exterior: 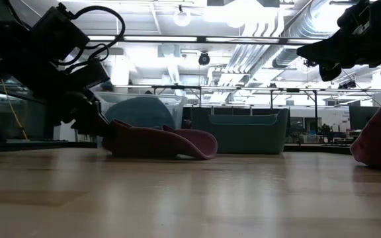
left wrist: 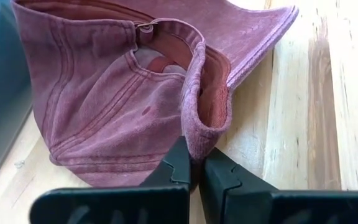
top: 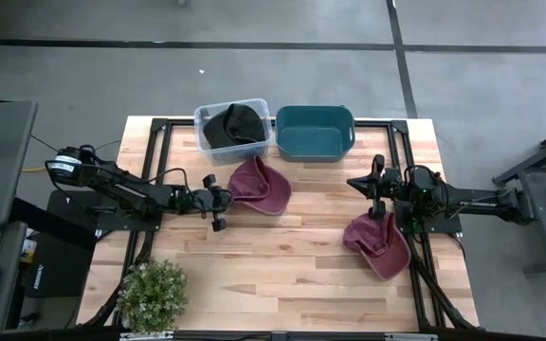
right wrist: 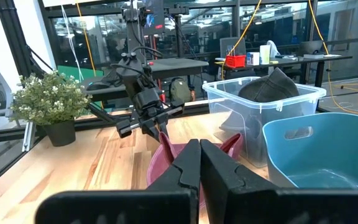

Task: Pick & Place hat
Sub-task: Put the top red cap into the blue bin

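You had even overhead light on the table (top: 282, 265) in the high view. In the low view, bright ceiling lamps (exterior: 184, 16) backlit both arms into silhouettes, and the near tabletop was blurred. Soft shadow lay beneath the maroon cap (left wrist: 123, 93) ahead of the left gripper (left wrist: 196, 177).

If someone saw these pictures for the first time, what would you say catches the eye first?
Most striking is the left tool, shut on the rim of a maroon cap lying in front of the clear bin that holds a dark hat. A second maroon cap lies near the right tool, which hangs shut and empty.
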`<action>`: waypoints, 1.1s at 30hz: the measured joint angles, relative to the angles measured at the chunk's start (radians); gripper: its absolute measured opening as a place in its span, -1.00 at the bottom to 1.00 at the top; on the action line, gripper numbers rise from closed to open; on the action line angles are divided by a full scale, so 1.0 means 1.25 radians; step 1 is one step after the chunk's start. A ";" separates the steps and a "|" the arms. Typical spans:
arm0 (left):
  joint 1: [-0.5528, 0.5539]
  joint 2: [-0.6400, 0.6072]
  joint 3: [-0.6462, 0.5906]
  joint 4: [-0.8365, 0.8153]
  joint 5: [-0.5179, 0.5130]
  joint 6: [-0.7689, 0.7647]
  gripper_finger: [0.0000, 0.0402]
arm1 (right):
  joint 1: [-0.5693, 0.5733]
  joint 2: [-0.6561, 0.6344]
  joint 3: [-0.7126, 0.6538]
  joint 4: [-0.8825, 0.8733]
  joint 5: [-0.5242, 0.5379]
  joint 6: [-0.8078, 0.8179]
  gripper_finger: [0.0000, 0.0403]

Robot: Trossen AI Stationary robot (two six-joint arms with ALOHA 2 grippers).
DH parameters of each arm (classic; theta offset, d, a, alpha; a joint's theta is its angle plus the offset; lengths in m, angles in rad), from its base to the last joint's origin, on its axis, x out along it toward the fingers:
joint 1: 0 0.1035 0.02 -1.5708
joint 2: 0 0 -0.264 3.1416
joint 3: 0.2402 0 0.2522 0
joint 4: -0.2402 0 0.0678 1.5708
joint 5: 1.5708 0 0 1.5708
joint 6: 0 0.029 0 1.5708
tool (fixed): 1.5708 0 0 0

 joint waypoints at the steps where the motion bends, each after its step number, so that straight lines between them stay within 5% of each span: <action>1: 0.000 0.000 0.000 0.000 0.000 -0.001 -0.99 | 0.000 0.000 0.000 0.000 0.000 0.000 -1.00; 20: 0.000 0.000 0.004 0.012 0.000 -0.014 -1.00 | 0.000 0.000 0.000 0.000 0.000 0.015 -1.00; 33: 0.000 -0.001 0.134 -0.058 0.007 0.055 -1.00 | 0.000 0.000 0.000 -0.001 0.000 0.065 -1.00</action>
